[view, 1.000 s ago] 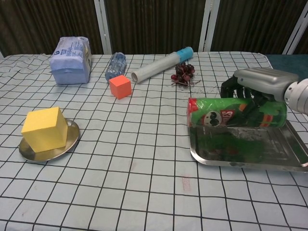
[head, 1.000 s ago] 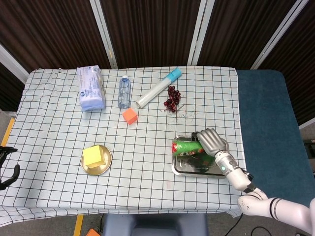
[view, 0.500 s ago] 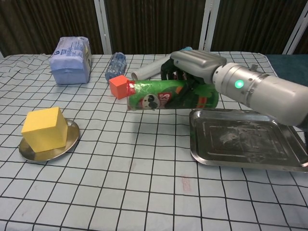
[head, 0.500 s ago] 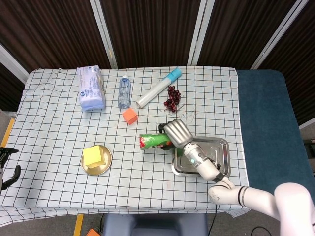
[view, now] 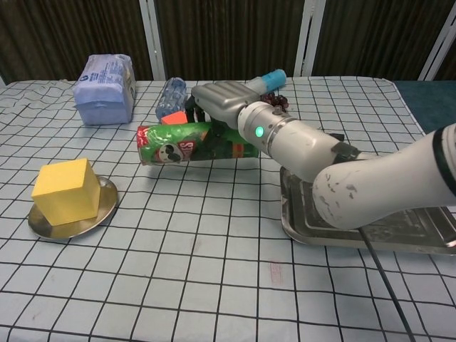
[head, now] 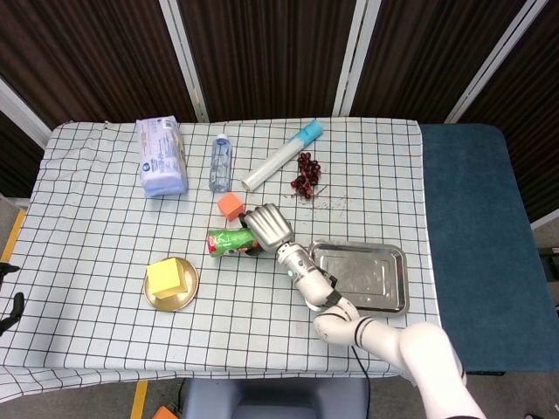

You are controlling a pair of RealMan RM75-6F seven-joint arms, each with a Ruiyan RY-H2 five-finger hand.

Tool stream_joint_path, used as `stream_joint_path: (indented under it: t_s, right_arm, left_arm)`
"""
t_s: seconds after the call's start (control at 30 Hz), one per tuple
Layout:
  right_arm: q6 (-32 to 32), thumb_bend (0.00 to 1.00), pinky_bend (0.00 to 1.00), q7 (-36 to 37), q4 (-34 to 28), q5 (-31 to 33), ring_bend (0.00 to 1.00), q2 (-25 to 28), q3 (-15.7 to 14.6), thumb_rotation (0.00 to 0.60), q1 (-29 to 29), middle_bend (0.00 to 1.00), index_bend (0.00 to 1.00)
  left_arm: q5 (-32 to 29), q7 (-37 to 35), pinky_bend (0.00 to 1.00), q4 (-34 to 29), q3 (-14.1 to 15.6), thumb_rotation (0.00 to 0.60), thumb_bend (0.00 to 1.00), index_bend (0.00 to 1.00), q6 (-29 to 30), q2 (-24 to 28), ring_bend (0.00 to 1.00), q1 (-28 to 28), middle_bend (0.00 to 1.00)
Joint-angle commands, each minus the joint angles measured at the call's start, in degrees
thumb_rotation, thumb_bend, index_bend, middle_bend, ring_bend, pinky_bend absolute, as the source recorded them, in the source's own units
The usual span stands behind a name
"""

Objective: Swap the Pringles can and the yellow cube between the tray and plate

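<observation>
We see a worktop [head: 105, 218] covered in a checked cloth, viewed from above and from chest height. Our right robot hand [head: 267, 226] is wrapped around the green Pringles can [head: 229, 242], holding it on its side above the cloth, lid end pointing left. A second ago the can was held just above the metal tray [head: 384, 301] near the right edge; half a second ago it was just left of the tray; now it hangs in the middle of the worktop, roughly halfway towards the plate. The tray stands bare.

The yellow cube [head: 169, 278] sits on the round gold plate [head: 185, 299] at the near left, where it was a second ago, well apart from the can. Our left robot hand [head: 10, 312] shows only as a dark shape at the far left edge of the overhead view, and we cannot tell how it is set.

Just beyond the can is a small orange cube [head: 231, 205]. Further back lie a clear water bottle [head: 220, 162], a pack of tissues [head: 161, 157], a white tube with a blue cap [head: 282, 156] and a bunch of dark grapes [head: 307, 175].

We judge the swap half begun: the can is out of the tray, but the plate is occupied, so the can probably needs parking on the cloth first.
</observation>
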Motion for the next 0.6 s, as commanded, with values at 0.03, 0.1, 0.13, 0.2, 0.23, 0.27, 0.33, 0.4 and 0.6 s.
stream_joint_path:
  t_s: [0.03, 0.1, 0.13, 0.2, 0.23, 0.27, 0.33, 0.4, 0.6]
  right_arm:
    - [-4.21, 0.06, 0.56, 9.51, 11.19, -1.14, 0.49, -6.31, 0.62, 0.6, 5.59, 0.57, 0.74]
    - [-6.64, 0.06, 0.38, 13.09, 12.6, -1.68, 0.3, -6.4, -0.1, 0.6, 6.22, 0.4, 0.56]
    - [-7.56, 0.06, 0.27, 15.05, 13.35, -2.44, 0.21, -6.27, -0.94, 0.6, 6.4, 0.31, 0.47]
    - [-7.79, 0.06, 0.17, 16.23, 13.95, -3.1, 0.13, -6.21, -1.62, 0.6, 6.42, 0.23, 0.38]
    - [-7.77, 0.06, 0.13, 16.95, 14.29, -3.5, 0.1, -6.2, -2.01, 0.6, 6.43, 0.19, 0.34]
    - [-7.75, 0.06, 0.1, 17.28, 14.46, -3.71, 0.07, -6.19, -2.22, 0.6, 6.43, 0.15, 0.29]
    - [-7.19, 0.06, 0.01, 19.07, 15.25, -5.26, 0.0, -5.78, -3.79, 0.6, 6.15, 0.03, 0.12]
    - [-4.65, 0.06, 0.0, 19.56, 14.21, -7.31, 0.0, -3.88, -5.75, 0.6, 4.84, 0.0, 0.03]
    - [5.29, 0.06, 0.0, 14.98, -1.86, -10.34, 0.0, 7.99, -9.41, 0.6, -2.97, 0.0, 0.0]
  left_arm:
    - [0.57, -0.02, 0.22, 0.12, 0.25, 0.6, 0.45, 0.32, -0.22, 0.03, 0.18, -0.08, 0.28]
    - [1.0, 0.32, 0.22, 0.19, 0.47, 0.6, 0.45, 0.32, -0.25, -0.03, 0.18, -0.15, 0.28]
    - [1.29, 0.67, 0.22, 0.3, 0.59, 0.6, 0.45, 0.32, -0.24, -0.08, 0.18, -0.21, 0.28]
    - [1.42, 0.91, 0.22, 0.37, 0.64, 0.6, 0.45, 0.32, -0.21, -0.14, 0.18, -0.23, 0.29]
    - [1.46, 1.02, 0.22, 0.39, 0.65, 0.6, 0.45, 0.32, -0.18, -0.18, 0.18, -0.24, 0.29]
    - [1.48, 1.08, 0.22, 0.42, 0.65, 0.6, 0.45, 0.32, -0.18, -0.2, 0.18, -0.25, 0.29]
    - [1.3, 1.48, 0.22, 0.46, 0.55, 0.6, 0.45, 0.32, -0.18, -0.36, 0.18, -0.25, 0.29]
    - [1.02, 2.09, 0.22, 0.43, 0.42, 0.6, 0.45, 0.32, -0.06, -0.54, 0.18, -0.19, 0.29]
    - [0.91, 3.31, 0.22, -0.04, 0.4, 0.6, 0.45, 0.32, -0.18, -0.84, 0.18, -0.26, 0.29]
